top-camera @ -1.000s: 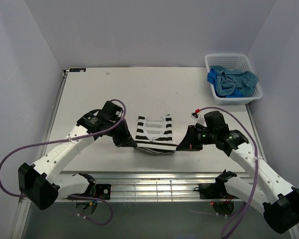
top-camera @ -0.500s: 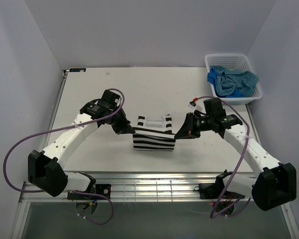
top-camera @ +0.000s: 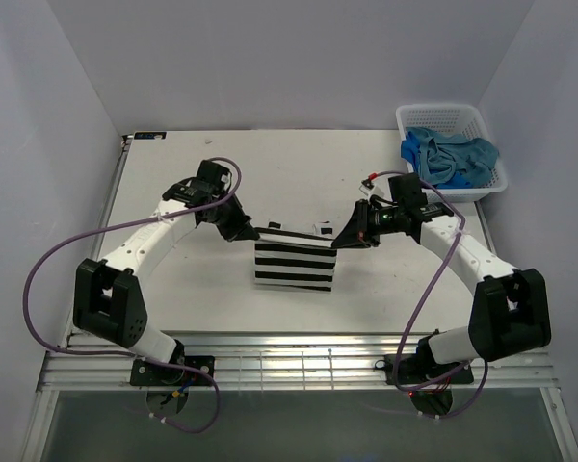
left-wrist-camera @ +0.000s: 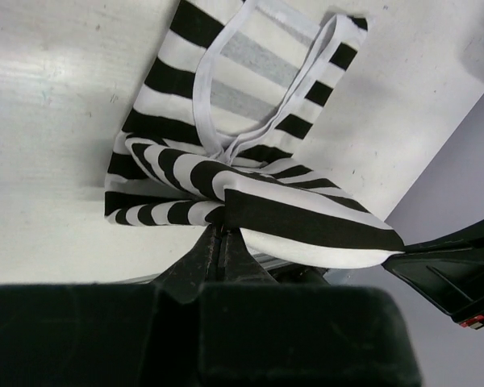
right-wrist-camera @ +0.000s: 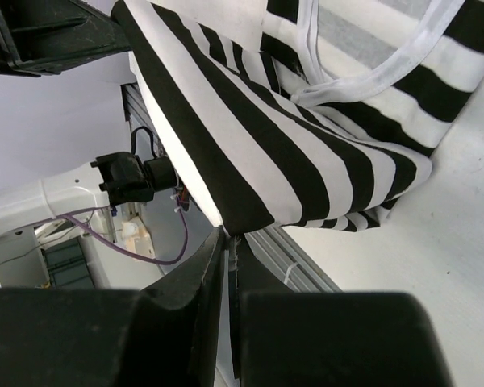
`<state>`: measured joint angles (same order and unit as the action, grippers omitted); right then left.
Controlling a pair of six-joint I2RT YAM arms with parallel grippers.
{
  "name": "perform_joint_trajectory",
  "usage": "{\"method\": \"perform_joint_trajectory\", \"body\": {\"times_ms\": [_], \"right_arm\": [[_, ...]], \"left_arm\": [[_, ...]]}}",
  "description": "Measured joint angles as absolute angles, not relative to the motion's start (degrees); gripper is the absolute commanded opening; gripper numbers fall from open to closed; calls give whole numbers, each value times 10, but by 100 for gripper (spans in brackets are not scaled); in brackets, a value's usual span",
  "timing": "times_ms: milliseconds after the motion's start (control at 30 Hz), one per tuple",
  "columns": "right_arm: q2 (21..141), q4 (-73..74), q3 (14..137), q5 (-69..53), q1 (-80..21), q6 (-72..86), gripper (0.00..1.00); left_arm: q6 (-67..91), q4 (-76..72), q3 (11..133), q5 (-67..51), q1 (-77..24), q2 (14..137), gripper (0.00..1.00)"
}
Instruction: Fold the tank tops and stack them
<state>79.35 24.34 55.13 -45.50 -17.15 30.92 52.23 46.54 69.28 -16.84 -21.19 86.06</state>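
Top external view, items listed left to right.

1. Left gripper: reaches in from the left side of the table. Its jaws are pinched fully together on the left corner of a raised fold of the striped tank top. The left wrist view confirms this, with the two fingers meeting on bunched black-and-white cloth and no gap between them.

2. Striped tank top: sits at the middle of the table, between the two grippers. It is doubled over, so the top layer slopes from the held edge at the far side down to the table on the near side. The lower layer lies flat on the table. White straps peek out just beyond the held edge, and both wrist views show them lying on the flat layer.

3. Right gripper: reaches in from the right. Its jaws are clamped tight on the right corner of the same raised fold. The right wrist view shows the fingertips closed on the striped edge, with the cloth stretched taut toward the opposite gripper.

4. Basket: white plastic lattice, at the far right corner of the table, well apart from the grippers. Contents are the royal blue tank top on the left and the teal-blue tank top on the right. Both are crumpled and touching each other.
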Motion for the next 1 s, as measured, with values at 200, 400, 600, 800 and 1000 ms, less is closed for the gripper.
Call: {"method": "perform_joint_trajectory", "body": {"times_ms": [200,400,600,800,1000], "right_arm": [[851,209,577,-463,-161,306,8],[901,175,591,-465,-147,307,8],[961,140,614,-470,-136,307,8],[1011,112,633,-465,-133,309,8],[1058,96,662,-453,-131,308,8]], "left_arm": [[509,445,733,-162,-200,924,0],[499,431,752,-156,-196,980,0],[486,419,798,-152,-190,1042,0],[480,415,827,-147,-183,1087,0],[476,411,843,-144,-178,1111,0]]}}
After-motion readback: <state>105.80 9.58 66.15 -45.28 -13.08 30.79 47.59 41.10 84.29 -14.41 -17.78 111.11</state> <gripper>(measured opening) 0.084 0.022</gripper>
